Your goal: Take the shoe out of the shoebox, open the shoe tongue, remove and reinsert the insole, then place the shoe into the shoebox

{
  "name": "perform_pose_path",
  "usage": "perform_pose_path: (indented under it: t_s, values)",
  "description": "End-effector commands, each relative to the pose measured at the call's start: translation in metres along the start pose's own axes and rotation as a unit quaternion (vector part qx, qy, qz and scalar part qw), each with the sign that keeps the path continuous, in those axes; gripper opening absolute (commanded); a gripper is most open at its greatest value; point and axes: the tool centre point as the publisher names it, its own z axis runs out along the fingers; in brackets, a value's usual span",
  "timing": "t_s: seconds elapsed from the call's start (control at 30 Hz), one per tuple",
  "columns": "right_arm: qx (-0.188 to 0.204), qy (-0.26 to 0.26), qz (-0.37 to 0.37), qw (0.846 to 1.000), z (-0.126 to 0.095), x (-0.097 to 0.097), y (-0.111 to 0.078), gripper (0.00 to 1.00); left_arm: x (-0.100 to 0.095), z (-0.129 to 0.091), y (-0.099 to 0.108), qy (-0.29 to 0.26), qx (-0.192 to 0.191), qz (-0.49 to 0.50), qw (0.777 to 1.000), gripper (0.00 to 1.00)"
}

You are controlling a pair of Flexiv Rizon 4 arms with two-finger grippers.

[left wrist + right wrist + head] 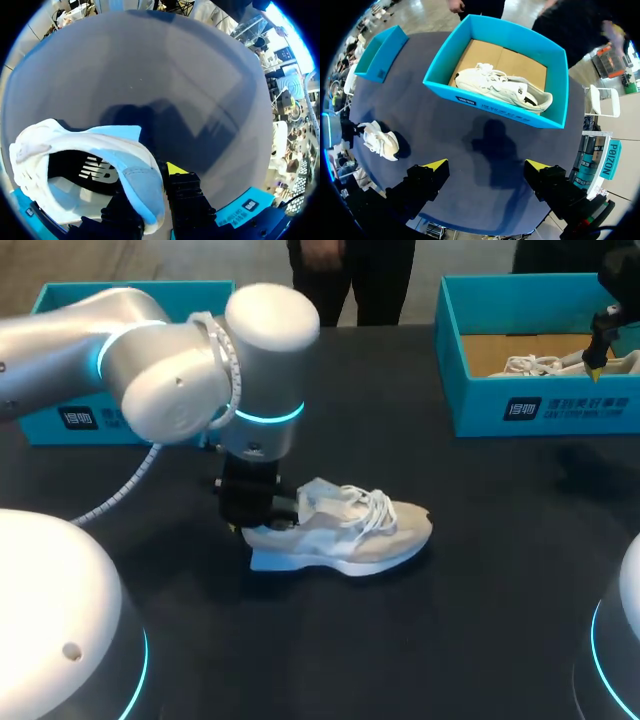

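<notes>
Left gripper [148, 194] pinches the heel of the sneaker [352, 530] between its fingers, right gripper [486, 165] spread wide; so shallow a hold could let the shoe twist free

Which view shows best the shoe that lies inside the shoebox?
The right wrist view: the whole white shoe lies in the open shoebox. The head view shows only its laces and part of its upper above the box wall; the left wrist view misses it.
</notes>
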Motion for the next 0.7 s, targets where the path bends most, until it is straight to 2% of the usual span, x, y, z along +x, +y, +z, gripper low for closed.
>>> perform_pose_path:
  t_s: [0.03,0.57,0.6,0.67,0.7]
  values:
    - [0.000,-0.001,0.001,1.000,0.000,0.000,0.000,1.00,-0.012,0.007,0.001,0.008,-0.005,-0.009,1.000,0.00]
    - [0.000,-0.001,0.001,1.000,0.000,0.000,0.000,1.00,-0.011,0.025,-0.002,0.008,0.010,-0.025,1.000,0.00]
    - [0.000,-0.001,0.001,1.000,0.000,0.000,0.000,1.00,-0.011,0.024,-0.004,0.009,0.011,-0.024,1.000,0.05]
    - [0.000,-0.001,0.001,1.000,0.000,0.000,0.000,1.00,-0.011,0.021,-0.005,0.008,0.009,-0.025,1.000,0.31]
    - [0.000,-0.001,0.001,1.000,0.000,0.000,0.000,1.00,-0.010,0.018,-0.005,0.001,0.008,-0.026,1.000,0.35]
